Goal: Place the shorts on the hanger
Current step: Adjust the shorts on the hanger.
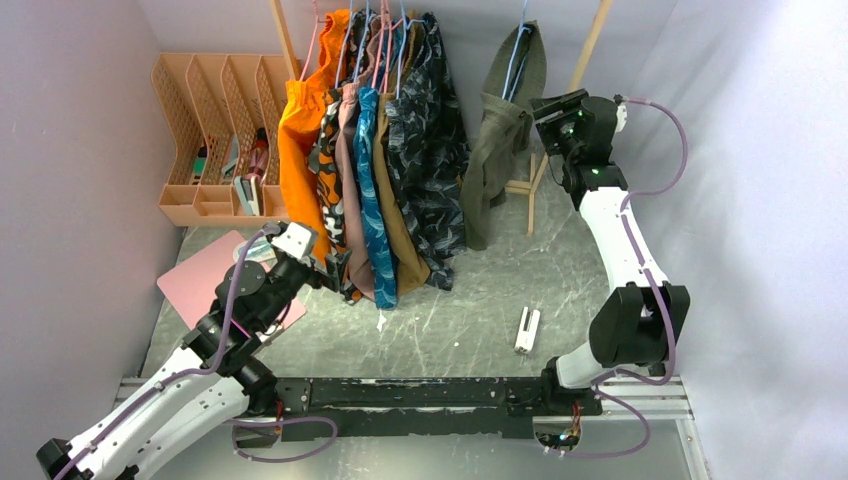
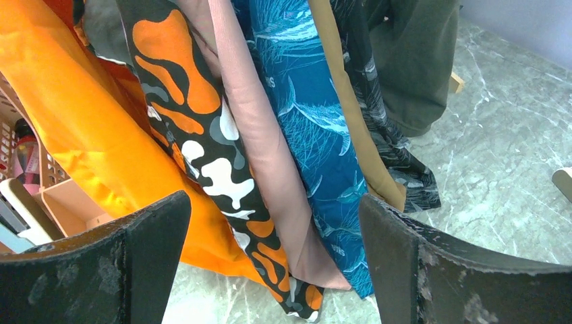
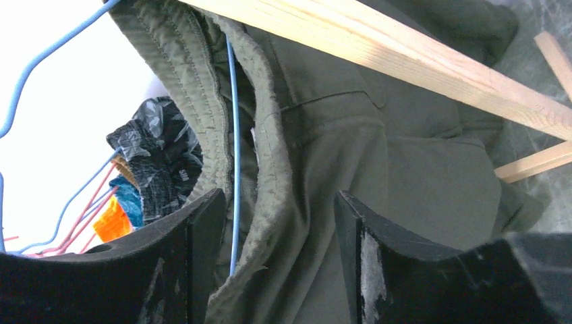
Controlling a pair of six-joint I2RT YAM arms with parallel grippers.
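Right side: your right pincer (image 1: 553,108) is raised to the shorts (image 1: 497,150), at the right end of the wooden rack (image 1: 590,45). The shorts hang on the hanger (image 1: 518,45), well apart from the packed row of garments to the left. Their lower end drapes down close to the desk (image 1: 470,300).

Right wrist view: the light-blue wire of the hanger (image 3: 234,135) runs down just inside the ribbed waistband of the shorts (image 3: 378,155). The right pincer (image 3: 278,199) stands about half wide. Its fingers (image 3: 182,270) straddle the waistband edge and the wire, and the gap is wider than the fold between them, so it is not clamped. A wooden bar (image 3: 405,61) of the rack crosses above the fingers.

Left side: your left pincer (image 1: 305,258) sits low, beside the hems of the crowded garments. In the left wrist view the left pincer (image 2: 273,202) is spread wide with nothing in it. It faces the orange garment (image 2: 88,135), an orange-and-black patterned piece (image 2: 202,135), a pink one (image 2: 263,148) and a blue printed one (image 2: 310,121).

Elsewhere on the desk: an orange file organiser (image 1: 215,110) back left, a pink sheet (image 1: 205,275) under the left arm, and a small white object (image 1: 526,330) near the right arm's base.
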